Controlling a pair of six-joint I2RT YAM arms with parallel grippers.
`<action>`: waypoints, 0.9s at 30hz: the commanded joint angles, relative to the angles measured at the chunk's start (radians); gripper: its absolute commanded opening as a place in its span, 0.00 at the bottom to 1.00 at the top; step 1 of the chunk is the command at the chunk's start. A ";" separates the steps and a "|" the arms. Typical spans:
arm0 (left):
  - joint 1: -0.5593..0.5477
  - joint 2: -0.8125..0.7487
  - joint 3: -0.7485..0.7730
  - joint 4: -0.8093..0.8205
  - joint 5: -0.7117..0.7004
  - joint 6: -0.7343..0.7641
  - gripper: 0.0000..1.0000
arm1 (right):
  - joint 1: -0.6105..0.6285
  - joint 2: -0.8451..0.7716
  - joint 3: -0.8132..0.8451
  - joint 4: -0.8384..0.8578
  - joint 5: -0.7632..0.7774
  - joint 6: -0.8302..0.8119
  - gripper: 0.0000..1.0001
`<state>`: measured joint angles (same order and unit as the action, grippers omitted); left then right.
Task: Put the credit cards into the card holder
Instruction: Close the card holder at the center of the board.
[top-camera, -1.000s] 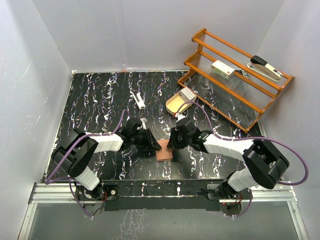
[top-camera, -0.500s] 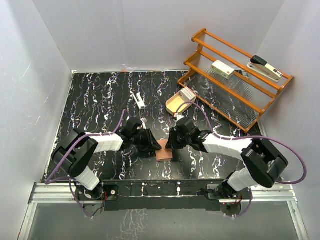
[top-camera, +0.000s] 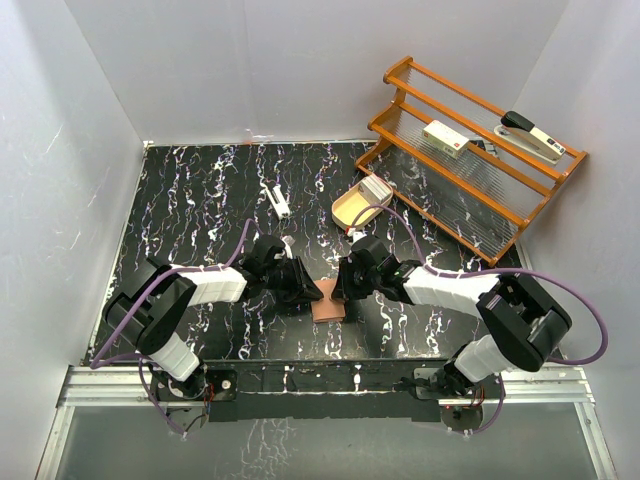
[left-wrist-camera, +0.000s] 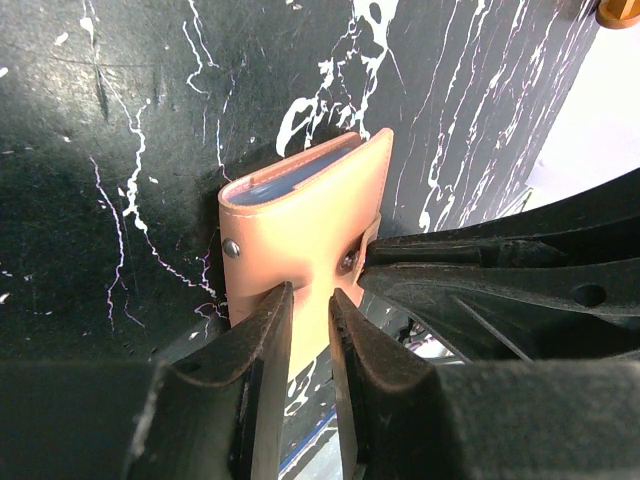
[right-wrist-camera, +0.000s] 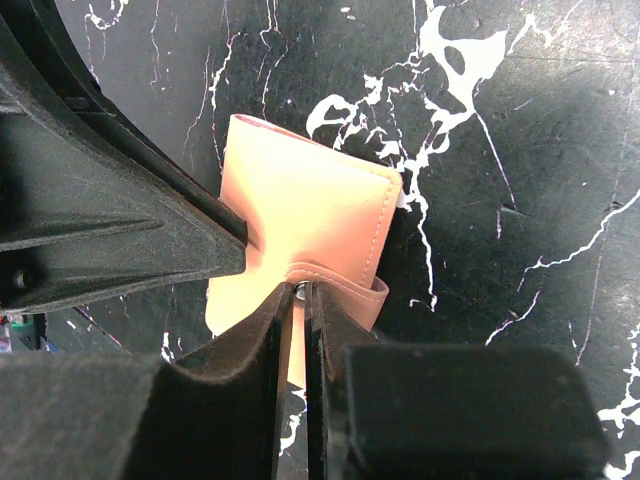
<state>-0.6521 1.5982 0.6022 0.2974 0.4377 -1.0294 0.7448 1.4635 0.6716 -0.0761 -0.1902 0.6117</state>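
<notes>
- Holder (top-camera: 328, 298): closed, flat on table (top-camera: 200, 210), front centre, long axis near–far, between both grippers.
- R gripper (right-wrist-camera: 300, 292): fingers nearly shut, pinching holder's side tab (right-wrist-camera: 345, 283).
- L gripper (left-wrist-camera: 310, 295): narrow slit at opposite edge; gripping or hovering, can't tell.
- Cards (top-camera: 375, 187): well behind, in tray (top-camera: 345, 212).
</notes>
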 joint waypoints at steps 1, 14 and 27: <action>-0.021 0.036 -0.001 -0.076 -0.052 0.022 0.22 | -0.002 0.021 0.017 0.014 0.004 -0.005 0.10; -0.026 0.043 -0.004 -0.064 -0.053 0.016 0.22 | 0.000 0.045 0.044 0.006 -0.039 -0.022 0.09; -0.028 0.048 -0.007 -0.057 -0.051 0.015 0.22 | 0.000 0.084 0.069 -0.070 -0.014 -0.031 0.09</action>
<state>-0.6548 1.6020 0.6025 0.3023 0.4366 -1.0321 0.7383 1.4971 0.7120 -0.1120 -0.2203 0.6025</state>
